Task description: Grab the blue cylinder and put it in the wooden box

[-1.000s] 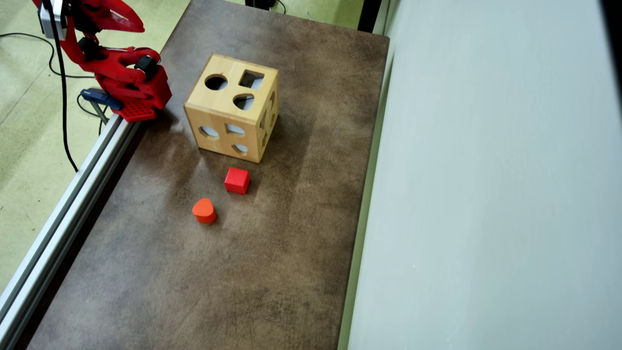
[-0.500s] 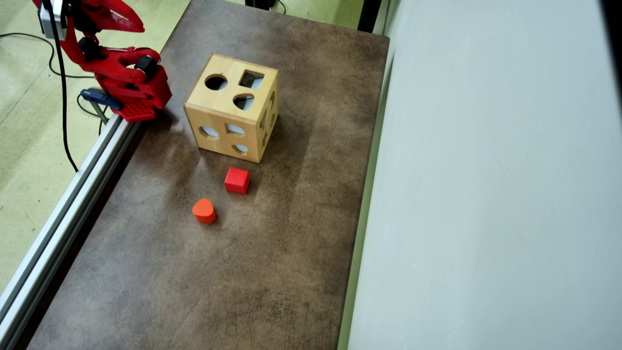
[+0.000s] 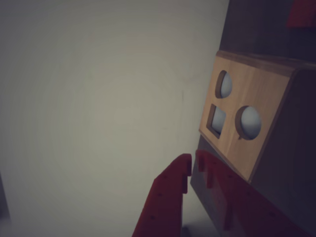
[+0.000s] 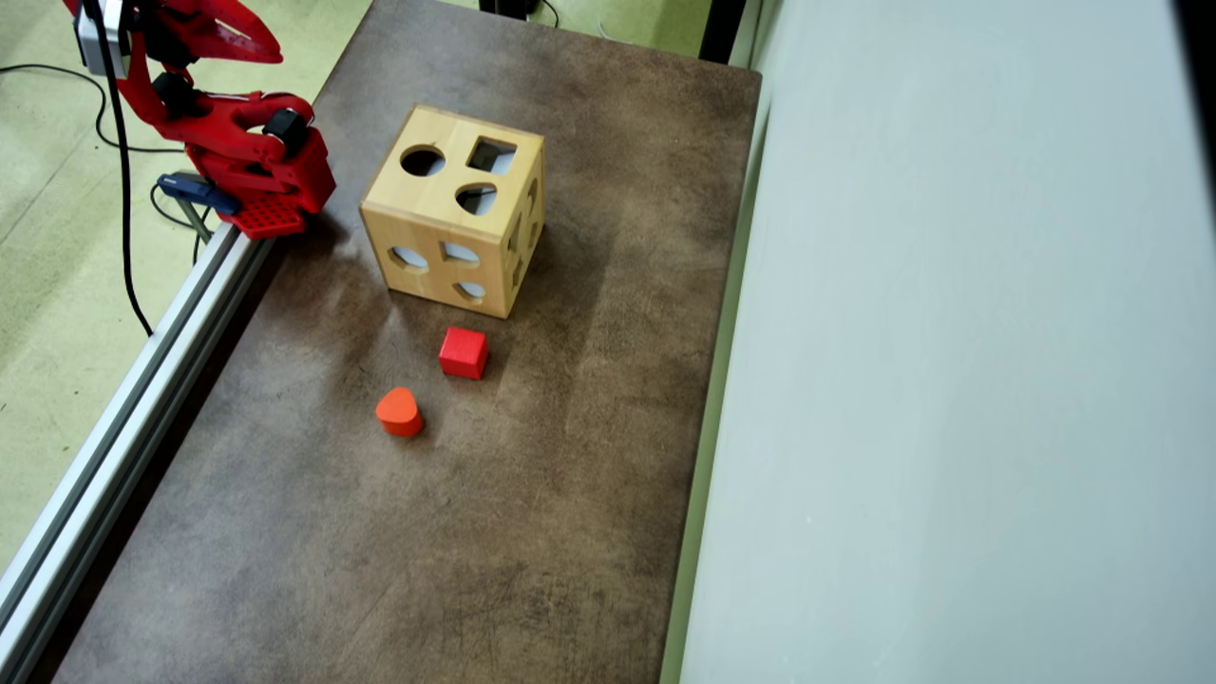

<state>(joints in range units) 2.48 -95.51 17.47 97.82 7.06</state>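
The blue cylinder shows in neither view. The wooden box point(image 4: 429, 207), a light-wood cube with round, square and other cut-outs, stands on the brown table at the far middle-left in the overhead view. In the wrist view the box point(image 3: 264, 89) is at the right, showing a face with three holes. My red gripper point(image 3: 193, 160) points past the box's near lower corner, its tips almost touching and nothing between them. In the overhead view the gripper point(image 4: 271, 47) is at the top left, raised beside the arm's base, left of the box.
A red cube point(image 4: 464, 352) and an orange rounded-triangle block point(image 4: 399, 411) lie on the table point(image 4: 532, 494) in front of the box. An aluminium rail point(image 4: 142, 361) runs along the table's left edge. A pale wall point(image 4: 950, 380) bounds the right side.
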